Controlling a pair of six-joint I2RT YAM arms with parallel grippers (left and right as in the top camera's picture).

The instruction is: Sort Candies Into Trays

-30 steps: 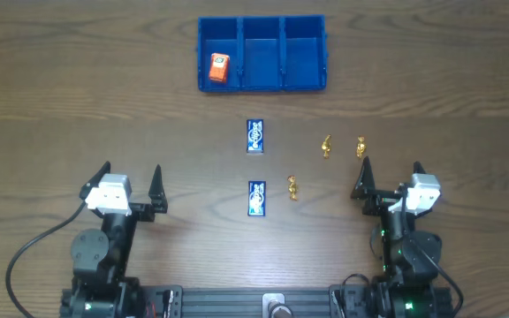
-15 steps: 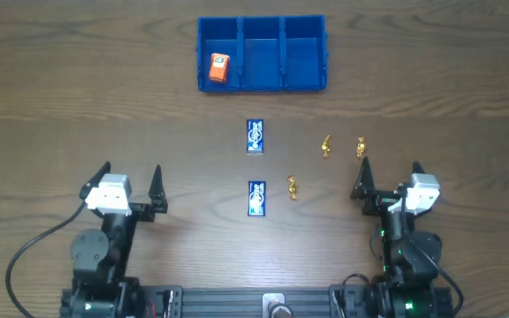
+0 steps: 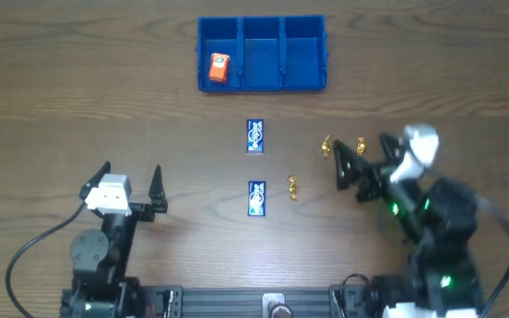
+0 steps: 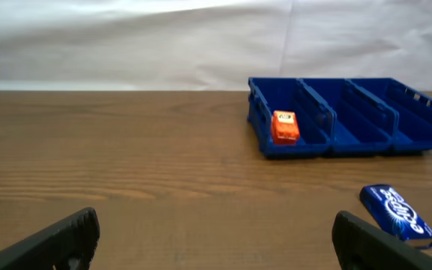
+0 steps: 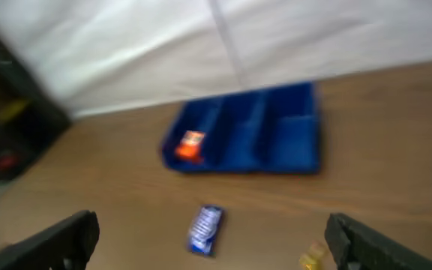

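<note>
Against the picture from half a second ago, I find the left gripper (image 3: 132, 174) unmoved near its base, fingers spread wide with nothing between them. The right gripper (image 3: 361, 157), equally wide and holding nothing, has lifted and swung leftward. In the top view its fingers now appear on either side of the farthest-right gold foil candy (image 3: 360, 141); whether they touch it I cannot tell. The two blue wrapped candy bars (image 3: 254, 136) (image 3: 255, 198), the nearest gold foil candy (image 3: 292, 187) and the middle gold foil candy (image 3: 326, 146) lie where they lay on the wooden table (image 3: 78, 97). The blue plastic three-compartment tray (image 3: 262, 87) holds one orange wrapped candy (image 3: 219, 68) in its left compartment.
</note>
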